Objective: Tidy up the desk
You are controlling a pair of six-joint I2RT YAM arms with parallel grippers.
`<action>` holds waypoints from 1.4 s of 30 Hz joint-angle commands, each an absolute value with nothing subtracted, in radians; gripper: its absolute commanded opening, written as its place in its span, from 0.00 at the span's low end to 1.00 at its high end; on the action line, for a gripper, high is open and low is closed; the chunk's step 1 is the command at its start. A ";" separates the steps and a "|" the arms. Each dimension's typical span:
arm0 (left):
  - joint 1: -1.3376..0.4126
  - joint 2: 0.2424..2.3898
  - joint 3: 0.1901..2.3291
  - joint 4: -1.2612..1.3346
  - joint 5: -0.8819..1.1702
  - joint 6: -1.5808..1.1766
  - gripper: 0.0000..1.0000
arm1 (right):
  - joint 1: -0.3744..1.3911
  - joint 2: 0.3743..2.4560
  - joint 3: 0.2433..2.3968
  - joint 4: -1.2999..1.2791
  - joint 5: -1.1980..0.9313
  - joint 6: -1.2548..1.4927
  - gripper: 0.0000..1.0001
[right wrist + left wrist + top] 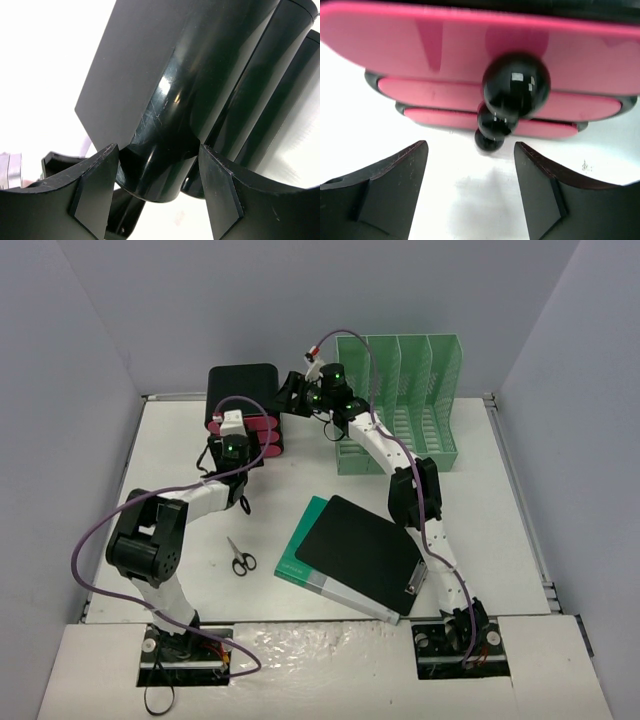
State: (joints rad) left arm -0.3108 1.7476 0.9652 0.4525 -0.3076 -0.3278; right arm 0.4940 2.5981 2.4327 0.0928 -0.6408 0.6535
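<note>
Far left on the desk [500, 540], left gripper [470, 147] is hovering spread, drawer knob [516, 82] dead ahead; right gripper [157, 147] is straddling the drawer unit [240, 380] corner, grip unclear.

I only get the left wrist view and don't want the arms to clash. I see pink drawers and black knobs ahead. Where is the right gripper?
Observer: The right gripper is at the right side of the drawer unit, jaws astride a rounded black edge.
Operator: What's beyond it?
Observer: A green file rack stands right of the unit.
Operator: Anything loose behind me?
Observer: Scissors lie on the near-left part of the desk.
</note>
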 commanded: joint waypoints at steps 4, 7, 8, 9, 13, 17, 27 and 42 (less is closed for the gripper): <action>-0.373 1.652 0.920 0.551 -0.359 -0.359 0.66 | 0.525 2.643 2.479 0.006 -0.629 0.611 0.59; -0.382 1.677 0.937 0.535 -0.350 -0.352 0.66 | 0.525 2.642 2.488 0.005 -0.620 0.610 0.59; -0.382 1.688 0.939 0.537 -0.345 -0.353 0.66 | 0.526 2.643 2.495 0.005 -0.620 0.612 0.59; -0.382 1.696 0.938 0.541 -0.346 -0.353 0.66 | 0.526 2.644 2.500 0.005 -0.619 0.613 0.59; -0.380 1.725 0.944 0.555 -0.354 -0.339 0.67 | 0.531 2.643 2.512 0.005 -0.617 0.615 0.59; -0.372 1.766 0.966 0.555 -0.357 -0.320 0.67 | 0.536 2.646 2.517 0.005 -0.614 0.614 0.59; -0.327 1.843 1.031 0.577 -0.303 -0.299 0.67 | 0.550 2.651 2.511 0.006 -0.614 0.608 0.58; -0.272 1.911 1.109 0.593 -0.216 -0.299 0.66 | 0.551 2.651 2.511 0.006 -0.604 0.604 0.58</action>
